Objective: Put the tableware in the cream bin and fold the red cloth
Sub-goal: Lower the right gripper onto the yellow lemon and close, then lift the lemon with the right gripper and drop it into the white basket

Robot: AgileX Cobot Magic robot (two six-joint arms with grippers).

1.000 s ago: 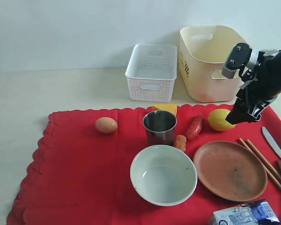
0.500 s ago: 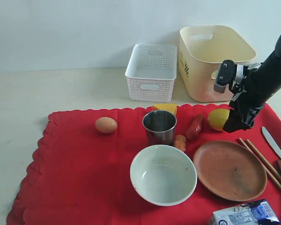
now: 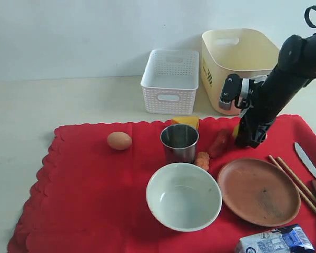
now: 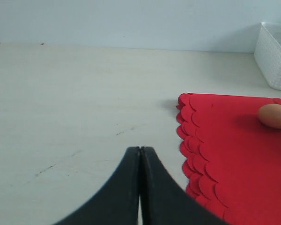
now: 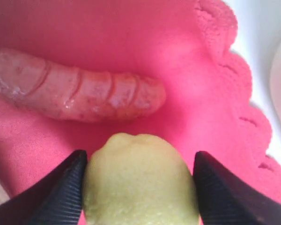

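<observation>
On the red cloth point(image 3: 95, 195) lie a pale bowl point(image 3: 184, 196), a steel cup point(image 3: 179, 142), a brown plate point(image 3: 258, 191), chopsticks point(image 3: 295, 184) and a knife point(image 3: 309, 164). The cream bin point(image 3: 221, 89) stands behind the cloth at the back right. My right gripper point(image 3: 247, 138) is down on the cloth behind the plate, its fingers against both sides of the lemon point(image 5: 140, 183), which rests on the cloth. My left gripper point(image 4: 140, 149) is shut and holds nothing, over bare table beside the cloth's scalloped edge point(image 4: 187, 140). It does not show in the exterior view.
A white lattice basket point(image 3: 170, 81) stands left of the bin. An egg point(image 3: 119, 140), a sausage point(image 3: 218, 143), an orange block point(image 3: 185, 122) and a small orange piece point(image 3: 202, 159) lie on the cloth. A blue-white carton point(image 3: 276, 241) sits at the front right.
My right arm has come down and to the left onto the lemon, and its jaws have narrowed around it. The left gripper has not changed.
</observation>
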